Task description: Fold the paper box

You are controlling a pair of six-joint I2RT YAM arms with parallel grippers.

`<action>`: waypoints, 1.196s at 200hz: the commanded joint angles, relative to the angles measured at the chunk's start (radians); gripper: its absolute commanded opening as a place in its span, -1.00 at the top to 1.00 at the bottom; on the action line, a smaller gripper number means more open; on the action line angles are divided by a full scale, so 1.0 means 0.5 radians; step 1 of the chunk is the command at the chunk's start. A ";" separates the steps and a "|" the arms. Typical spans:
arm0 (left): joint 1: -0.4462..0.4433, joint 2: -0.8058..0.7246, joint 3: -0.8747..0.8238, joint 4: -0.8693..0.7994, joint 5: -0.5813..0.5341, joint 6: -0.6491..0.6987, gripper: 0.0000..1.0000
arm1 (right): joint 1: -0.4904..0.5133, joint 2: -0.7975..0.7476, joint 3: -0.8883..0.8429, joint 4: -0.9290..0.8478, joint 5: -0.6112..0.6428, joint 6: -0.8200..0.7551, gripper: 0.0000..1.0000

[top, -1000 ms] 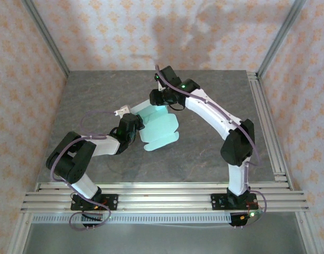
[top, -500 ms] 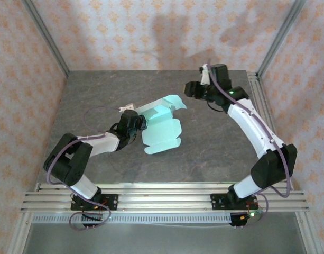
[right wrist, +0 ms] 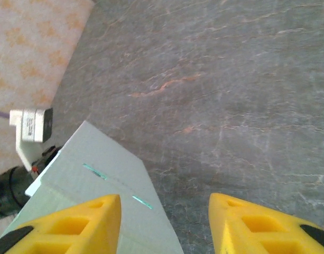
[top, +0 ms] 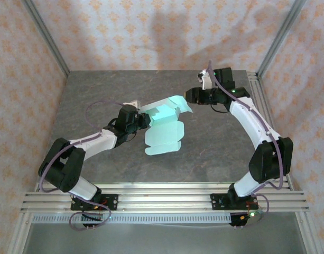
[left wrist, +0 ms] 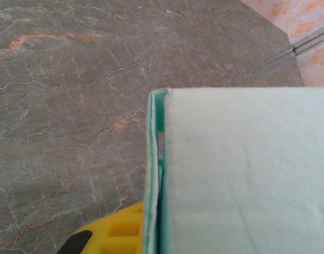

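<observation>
The paper box (top: 163, 135), a pale mint-green card sheet, sits near the middle of the grey stone-patterned table (top: 98, 95); its near part lies flat with rounded tabs along the edges, while the far panel is folded upward and tilts toward the right side; the left gripper (top: 136, 120) is closed on the sheet's left edge, and in the left wrist view the card's plain surface (left wrist: 246, 180) stands just beside one yellow finger (left wrist: 117, 233), with a thin doubled edge showing darker green; the right gripper (top: 192, 96) hangs just beside the raised panel's far right corner, and whether it touches the card I cannot tell; in the right wrist view its yellow fingers (right wrist: 82, 219) are spread apart with part of the card and some table showing between them, clasping nothing; the card (right wrist: 98, 169) there carries two short slits, and a small white block (right wrist: 32, 126) beyond it bears a label too blurred to read.
</observation>
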 commanded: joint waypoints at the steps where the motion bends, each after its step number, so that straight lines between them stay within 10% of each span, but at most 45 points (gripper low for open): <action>1: 0.016 -0.060 0.096 -0.100 0.041 -0.005 1.00 | 0.086 -0.053 -0.049 -0.006 -0.112 -0.175 0.08; 239: 0.015 -0.058 0.175 -0.233 0.058 -0.007 1.00 | 0.534 -0.039 -0.136 0.109 0.543 -0.593 0.27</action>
